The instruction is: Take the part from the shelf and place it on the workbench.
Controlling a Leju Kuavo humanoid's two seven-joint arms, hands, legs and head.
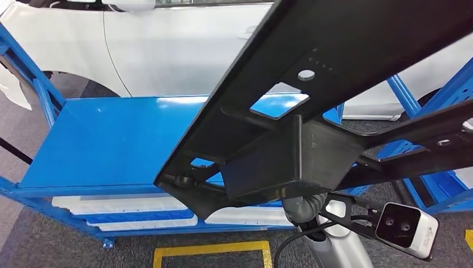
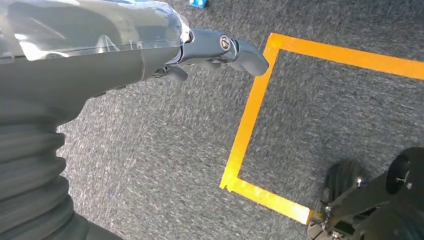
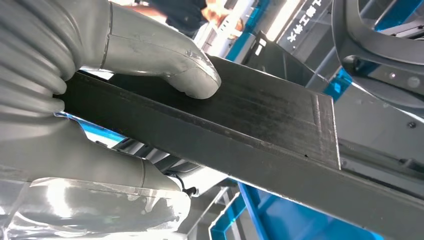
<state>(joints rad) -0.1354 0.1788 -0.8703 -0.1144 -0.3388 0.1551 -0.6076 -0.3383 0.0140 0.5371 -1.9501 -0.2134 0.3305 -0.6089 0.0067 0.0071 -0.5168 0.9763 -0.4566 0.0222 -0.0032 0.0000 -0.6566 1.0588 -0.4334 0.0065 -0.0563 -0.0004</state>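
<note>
Black frame part (image 1: 312,111), long and overhanging, is gripped by the right hand (image 3: 100,75); left hand (image 2: 210,52) hangs empty, fingers stretched out. Its seven-o'clock end could clip the blue counter (image 1: 111,139).

One black part (image 1: 312,128), a long flat frame with cut-out holes and a boxy block at its middle, crosses the head view from 7 o'clock to 1 o'clock. One blue shelf (image 1: 111,139) stands behind it at 9 o'clock. One white car (image 1: 178,50) fills 12 o'clock. One yellow tape rectangle (image 1: 212,248) lies on the carpet at 6 o'clock. Two robot hands: one right hand (image 3: 125,55) gripping the part, one left hand (image 2: 210,50) holding nothing, fingers (image 2: 250,57) stretched over the floor.
</note>
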